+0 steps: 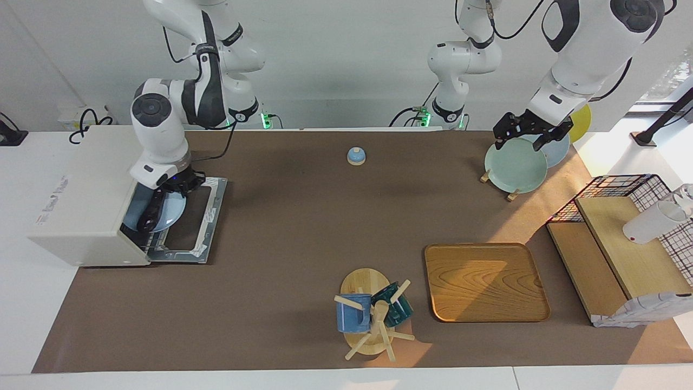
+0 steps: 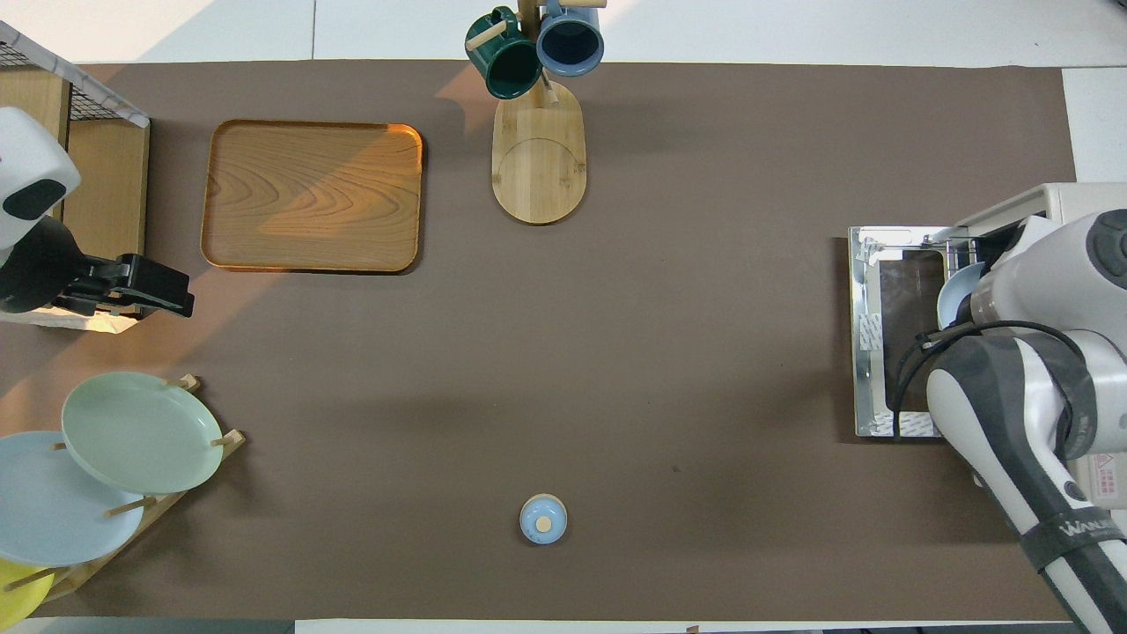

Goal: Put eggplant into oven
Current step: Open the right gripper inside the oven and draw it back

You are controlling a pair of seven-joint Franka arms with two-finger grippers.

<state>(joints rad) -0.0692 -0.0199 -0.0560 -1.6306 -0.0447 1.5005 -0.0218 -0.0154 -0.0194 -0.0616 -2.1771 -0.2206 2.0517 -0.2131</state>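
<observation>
The dark eggplant (image 1: 150,212) lies on a light blue plate (image 1: 169,211). My right gripper (image 1: 182,184) is shut on the plate's rim and holds the plate level in the mouth of the off-white oven (image 1: 81,195), partly inside, above the flat-open door (image 1: 208,214). In the overhead view only a sliver of the plate (image 2: 951,296) shows beside the right arm, over the oven door (image 2: 885,352); the eggplant and the gripper are hidden there. My left gripper (image 1: 528,134) waits open beside the plate rack, and it shows in the overhead view too (image 2: 172,297).
A small blue bell (image 1: 355,156) sits near the robots at mid-table. A mug tree (image 1: 373,317) and a wooden tray (image 1: 484,281) lie farther out. A rack of plates (image 1: 514,165) and a wire basket with boards (image 1: 622,227) stand at the left arm's end.
</observation>
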